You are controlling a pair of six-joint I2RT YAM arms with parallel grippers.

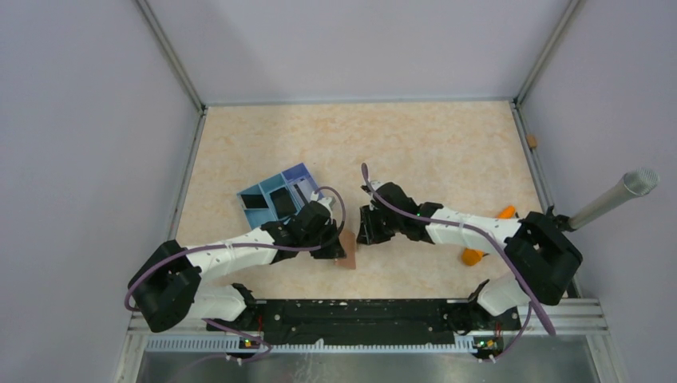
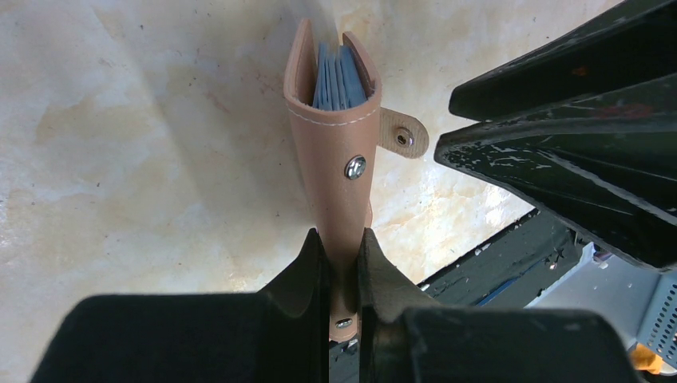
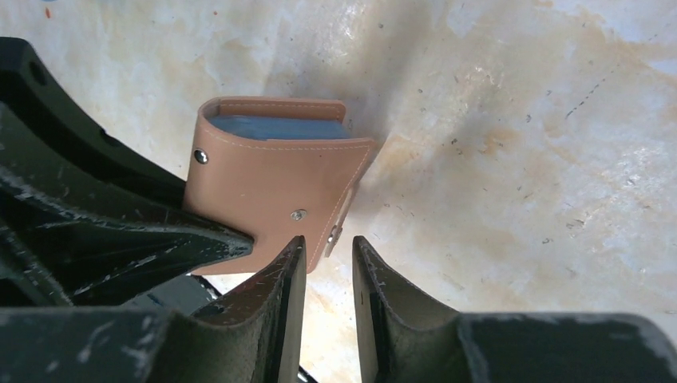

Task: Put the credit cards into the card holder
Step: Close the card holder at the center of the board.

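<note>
The brown card holder (image 2: pixel 331 167) stands on edge above the table, and my left gripper (image 2: pixel 342 235) is shut on its lower part. Light blue credit cards (image 2: pixel 335 80) sit between its two leaves, their edges showing at the open top. In the right wrist view the same card holder (image 3: pixel 271 191) has blue cards (image 3: pixel 275 128) inside and its snap tab hanging at the right edge. My right gripper (image 3: pixel 329 243) is open and empty, just beside that tab edge. From above, the card holder (image 1: pixel 349 250) lies between the left gripper (image 1: pixel 331 243) and the right gripper (image 1: pixel 367 227).
A blue box with divided compartments (image 1: pixel 279 198) sits just behind the left gripper. Two orange carrot-shaped objects (image 1: pixel 473 256) (image 1: pixel 506 211) lie by the right arm. A grey cylinder (image 1: pixel 615 198) leans in at the right wall. A black rail (image 1: pixel 359 315) runs along the near edge.
</note>
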